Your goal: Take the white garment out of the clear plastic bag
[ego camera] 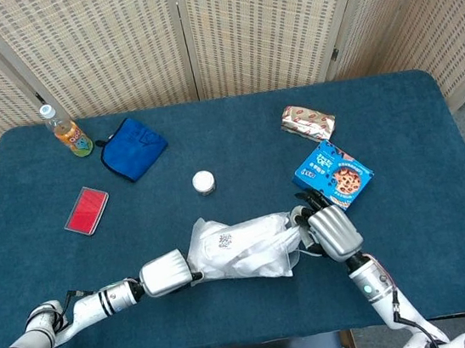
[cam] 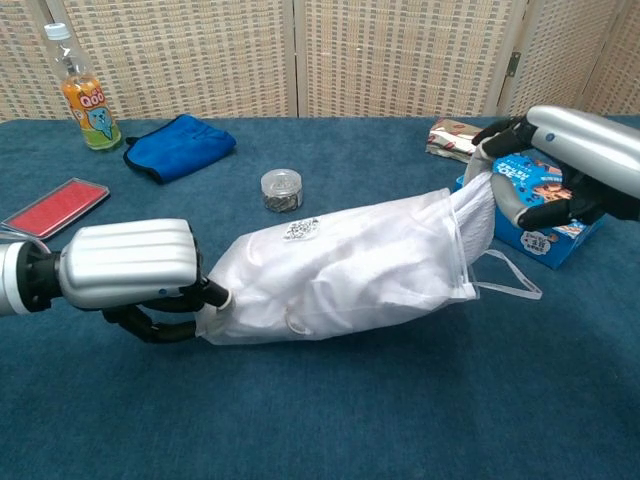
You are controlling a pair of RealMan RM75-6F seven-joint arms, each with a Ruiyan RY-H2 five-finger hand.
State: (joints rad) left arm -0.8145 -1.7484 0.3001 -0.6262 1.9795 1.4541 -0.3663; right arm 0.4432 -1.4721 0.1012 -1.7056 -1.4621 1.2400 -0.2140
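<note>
Two hands: left hand grasps the bag's near-left end; right hand pinches the garment at the right mouth.
Location: bag lies on the tabletop, near centre.
Handling: likely light, soft, limp; film slippery.
Hold: garment's exposed end.
Texture: crinkly clear plastic, white cloth.

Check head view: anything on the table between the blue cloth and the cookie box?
Yes: one small round jar stands between the blue cloth and the cookie box in the head view.
</note>
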